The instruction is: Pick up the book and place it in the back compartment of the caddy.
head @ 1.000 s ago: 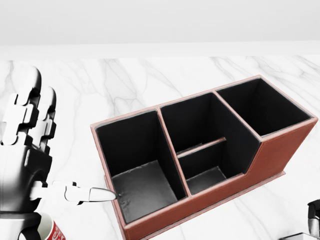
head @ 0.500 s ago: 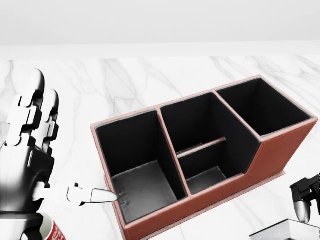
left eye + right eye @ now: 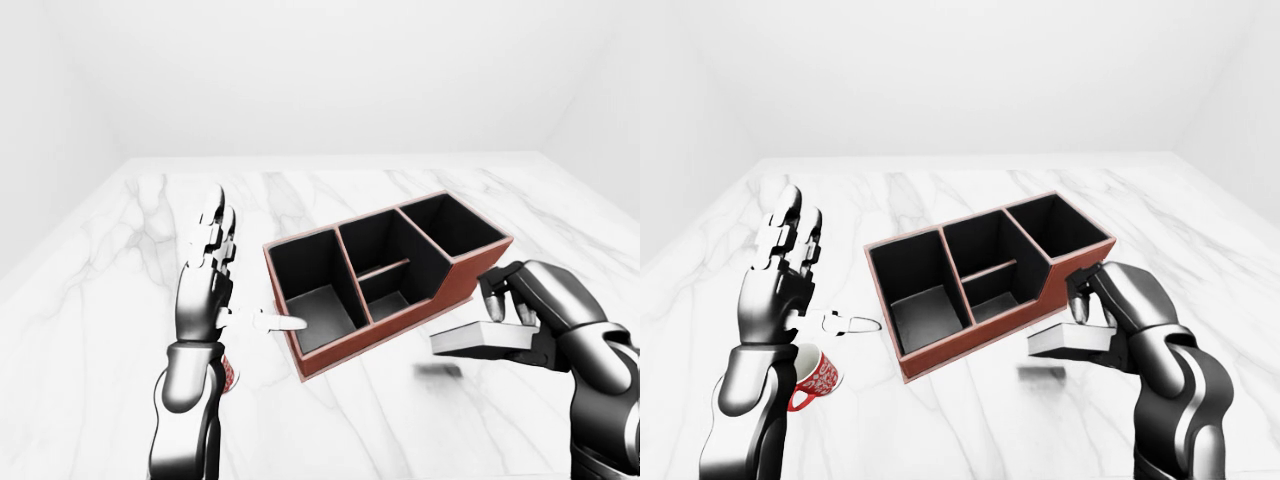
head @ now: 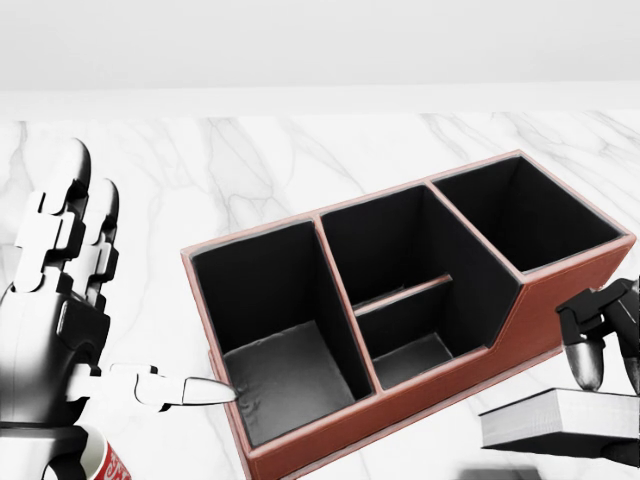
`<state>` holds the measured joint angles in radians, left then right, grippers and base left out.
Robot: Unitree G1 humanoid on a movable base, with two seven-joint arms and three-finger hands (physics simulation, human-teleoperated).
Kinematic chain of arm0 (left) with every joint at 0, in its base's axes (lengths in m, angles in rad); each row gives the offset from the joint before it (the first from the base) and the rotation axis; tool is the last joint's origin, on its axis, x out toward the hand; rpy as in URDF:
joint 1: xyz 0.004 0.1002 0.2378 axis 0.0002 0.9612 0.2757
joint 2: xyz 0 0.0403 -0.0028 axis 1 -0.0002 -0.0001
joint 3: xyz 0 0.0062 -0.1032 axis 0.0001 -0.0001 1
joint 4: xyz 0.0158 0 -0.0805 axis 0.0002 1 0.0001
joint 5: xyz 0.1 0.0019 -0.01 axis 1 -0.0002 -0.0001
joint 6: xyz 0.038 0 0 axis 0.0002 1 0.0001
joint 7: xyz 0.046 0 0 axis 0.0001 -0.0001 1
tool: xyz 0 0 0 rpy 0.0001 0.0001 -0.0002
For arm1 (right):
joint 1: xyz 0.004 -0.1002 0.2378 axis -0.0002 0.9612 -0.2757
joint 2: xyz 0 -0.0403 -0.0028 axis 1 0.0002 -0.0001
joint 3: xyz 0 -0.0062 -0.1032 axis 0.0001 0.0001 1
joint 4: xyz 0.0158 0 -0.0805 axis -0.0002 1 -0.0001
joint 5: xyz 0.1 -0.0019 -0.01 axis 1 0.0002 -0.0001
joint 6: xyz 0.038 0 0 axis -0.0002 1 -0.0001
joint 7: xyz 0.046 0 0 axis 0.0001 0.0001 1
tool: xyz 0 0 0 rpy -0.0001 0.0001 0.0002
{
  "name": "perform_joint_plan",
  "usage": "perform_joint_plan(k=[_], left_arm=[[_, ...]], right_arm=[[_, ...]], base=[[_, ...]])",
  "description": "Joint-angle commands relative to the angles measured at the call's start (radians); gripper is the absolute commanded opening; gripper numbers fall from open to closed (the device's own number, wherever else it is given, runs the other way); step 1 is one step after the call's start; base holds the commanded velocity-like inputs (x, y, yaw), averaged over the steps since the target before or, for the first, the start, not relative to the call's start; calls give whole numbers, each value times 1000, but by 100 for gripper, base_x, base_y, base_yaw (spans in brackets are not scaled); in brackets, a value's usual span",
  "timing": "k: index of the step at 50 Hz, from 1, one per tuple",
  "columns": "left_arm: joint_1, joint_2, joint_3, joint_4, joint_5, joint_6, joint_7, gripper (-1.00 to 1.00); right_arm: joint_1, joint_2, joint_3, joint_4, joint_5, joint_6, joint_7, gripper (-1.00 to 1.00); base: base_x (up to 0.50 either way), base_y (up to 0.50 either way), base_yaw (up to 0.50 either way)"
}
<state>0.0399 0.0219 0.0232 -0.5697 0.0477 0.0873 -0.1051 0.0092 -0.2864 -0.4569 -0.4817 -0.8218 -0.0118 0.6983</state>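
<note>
Right of the caddy (image 3: 385,275) in the left-eye view, the right hand (image 3: 525,305) clasps the book (image 3: 482,340), fingers curled over its top, holding it flat above the table (image 3: 120,300) with its shadow underneath. The book is a thin grey slab with pale page edges. The left hand (image 3: 205,285) stands upright, fingers together, thumb tip at the caddy's left wall. Reddish-brown outside, matte black inside, the caddy has boxy compartments. A red patterned mug (image 3: 818,375) sits on the white marble.

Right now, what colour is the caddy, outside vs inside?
The caddy is reddish-brown outside, with black-lined compartments. The head view shows it best.
</note>
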Motion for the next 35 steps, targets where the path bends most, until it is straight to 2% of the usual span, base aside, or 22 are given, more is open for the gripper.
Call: perform_joint_plan(k=[1, 10, 35], left_arm=[[3, -1, -2, 5, 1, 0, 0, 98], [5, -2, -8, 1, 3, 0, 1, 98], [5, -2, -8, -12, -1, 0, 0, 98]], right_arm=[[-91, -21, 48, -107, -42, 45, 0, -100], [-149, -26, 103, -140, -65, 79, 0, -100], [-240, 20, 239, -144, -131, 99, 0, -100]], base=[[0, 0, 0], [0, 0, 0], [0, 0, 0]])
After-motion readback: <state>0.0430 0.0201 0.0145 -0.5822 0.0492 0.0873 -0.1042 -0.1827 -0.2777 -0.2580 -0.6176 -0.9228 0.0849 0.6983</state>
